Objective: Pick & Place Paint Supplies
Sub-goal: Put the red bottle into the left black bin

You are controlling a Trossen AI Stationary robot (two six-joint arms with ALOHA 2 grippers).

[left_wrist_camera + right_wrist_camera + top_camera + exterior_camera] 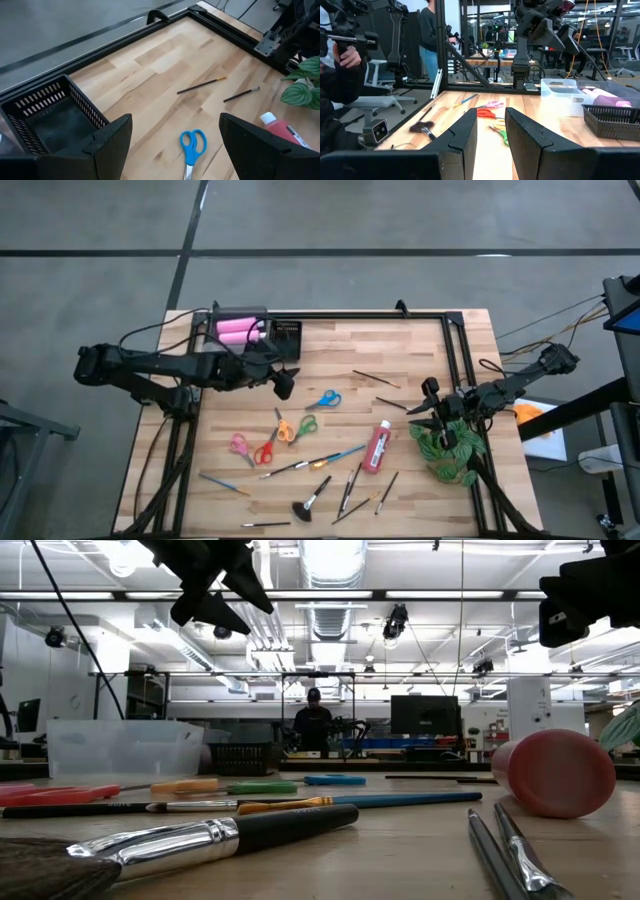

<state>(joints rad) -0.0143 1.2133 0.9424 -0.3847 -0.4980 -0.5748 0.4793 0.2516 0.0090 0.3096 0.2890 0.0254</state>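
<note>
My left gripper (pixel 285 384) (pixel 175 125) hangs open above the table, just near of the black tray (pixel 286 338). The blue scissors (pixel 323 399) (pixel 192 146) lie flat below and to its right. Two pink bottles (pixel 238 330) lie in the clear tub. Orange (pixel 284 429), green (pixel 305 424), pink (pixel 240 445) and red (pixel 265 451) scissors lie mid-table. The red tube (pixel 378 446) lies on its side. Several thin brushes (pixel 320 461) are scattered near it. My right gripper (pixel 426 405) (pixel 491 117) is open and level by the plant, holding nothing.
The green leafy plant (pixel 450 446) sits under my right arm at the table's right edge. A black frame rail (pixel 355 317) runs along the far and right edges. Two black brushes (pixel 200 86) lie on bare wood toward the far right. People are in the room beyond.
</note>
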